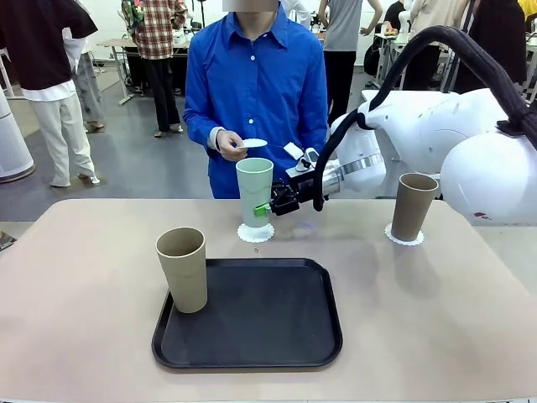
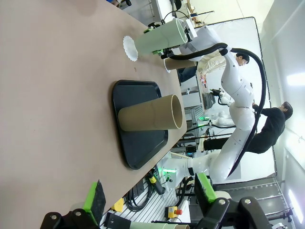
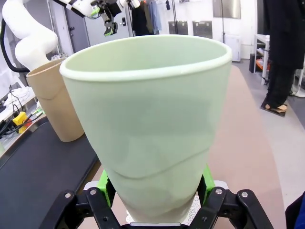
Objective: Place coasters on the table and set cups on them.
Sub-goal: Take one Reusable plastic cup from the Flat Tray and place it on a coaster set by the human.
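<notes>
Tan cup [image 1: 414, 206] on right coaster [image 1: 404, 238], two o'clock: done. Green cup [image 1: 254, 189] just above middle coaster [image 1: 255, 232], twelve o'clock, right gripper [image 1: 267, 208] clamping it. Third cup [image 1: 183, 269] on tray [image 1: 252, 336]; last coaster [image 1: 254, 143] in person's hand [image 1: 228, 144]. Left gripper [image 2: 148, 193] spread wide.

Tray [image 1: 260, 323]: black, rounded corners, raised rim; you see it lying flat at the near middle.
Person [image 1: 256, 92]: blue buttoned shirt, standing straight across from you at the far side.
Onlooker in plaid [image 1: 155, 34]: well behind, to the left.
Onlooker in dark top [image 1: 50, 84]: pale trousers, at the far left.
Floor [image 1: 134, 159]: grey and glossy.
Button [image 2: 178, 210]: red on yellow, near black cables [image 2: 136, 202], in your left wrist view.
</notes>
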Controlling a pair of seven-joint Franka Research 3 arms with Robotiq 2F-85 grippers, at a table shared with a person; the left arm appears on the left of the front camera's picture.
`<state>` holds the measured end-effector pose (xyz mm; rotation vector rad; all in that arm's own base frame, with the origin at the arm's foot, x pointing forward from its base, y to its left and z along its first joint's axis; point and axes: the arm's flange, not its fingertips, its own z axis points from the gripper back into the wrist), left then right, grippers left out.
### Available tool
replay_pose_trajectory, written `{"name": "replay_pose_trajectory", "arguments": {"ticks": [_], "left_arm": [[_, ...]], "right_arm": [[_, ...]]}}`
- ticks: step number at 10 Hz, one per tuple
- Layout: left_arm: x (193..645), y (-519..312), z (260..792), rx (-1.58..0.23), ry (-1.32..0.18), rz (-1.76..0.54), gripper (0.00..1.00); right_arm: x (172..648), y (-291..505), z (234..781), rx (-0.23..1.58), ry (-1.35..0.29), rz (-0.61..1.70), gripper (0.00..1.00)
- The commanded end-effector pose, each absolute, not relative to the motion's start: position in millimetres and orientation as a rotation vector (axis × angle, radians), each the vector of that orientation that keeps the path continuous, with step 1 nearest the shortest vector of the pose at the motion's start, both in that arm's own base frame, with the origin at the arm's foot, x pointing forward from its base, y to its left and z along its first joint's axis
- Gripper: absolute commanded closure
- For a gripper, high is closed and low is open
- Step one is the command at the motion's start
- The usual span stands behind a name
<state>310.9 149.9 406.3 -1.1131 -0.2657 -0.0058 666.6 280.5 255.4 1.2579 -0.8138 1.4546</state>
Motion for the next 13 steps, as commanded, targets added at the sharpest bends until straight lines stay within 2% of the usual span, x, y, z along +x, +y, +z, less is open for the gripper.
{"name": "replay_pose_trajectory", "arguments": {"ticks": [1,13], "left_arm": [[309.5,150.9,407.0,-1.129,-0.279,-0.010,0.00],[309.5,150.9,407.0,-1.129,-0.279,-0.010,0.00]], "right_arm": [[678.1,287.5,256.0,1.245,-0.778,1.454,0.19],[679.5,290.5,239.3,1.244,-0.765,1.450,0.19]]}}
